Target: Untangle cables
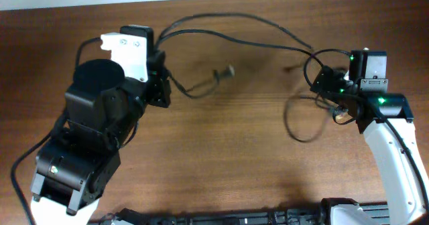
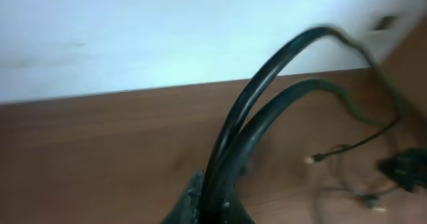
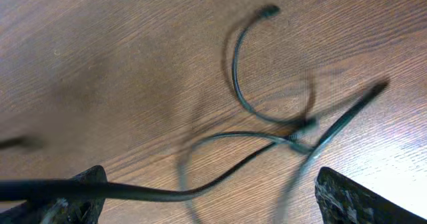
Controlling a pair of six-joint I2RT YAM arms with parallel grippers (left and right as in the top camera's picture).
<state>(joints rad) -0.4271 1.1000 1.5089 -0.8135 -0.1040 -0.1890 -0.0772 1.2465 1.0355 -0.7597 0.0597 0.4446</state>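
Observation:
Thin black cables (image 1: 234,37) run across the far side of the wooden table from my left gripper (image 1: 164,84) to my right gripper (image 1: 330,96). A short end with a metallic plug (image 1: 225,71) hangs from the left gripper. In the left wrist view the left gripper (image 2: 213,207) is shut on two black cable strands (image 2: 267,84) that arch up and away to the right. In the right wrist view the right gripper (image 3: 207,201) is open wide. One cable (image 3: 167,194) passes by its left finger, and blurred loops (image 3: 235,71) lie below on the table. A loose loop (image 1: 295,121) lies left of the right gripper.
The wooden table (image 1: 234,158) meets a white wall (image 2: 133,31) at its far edge. The bulky black left arm (image 1: 94,131) covers the table's left part, and the white right arm (image 1: 392,151) stands at the right edge.

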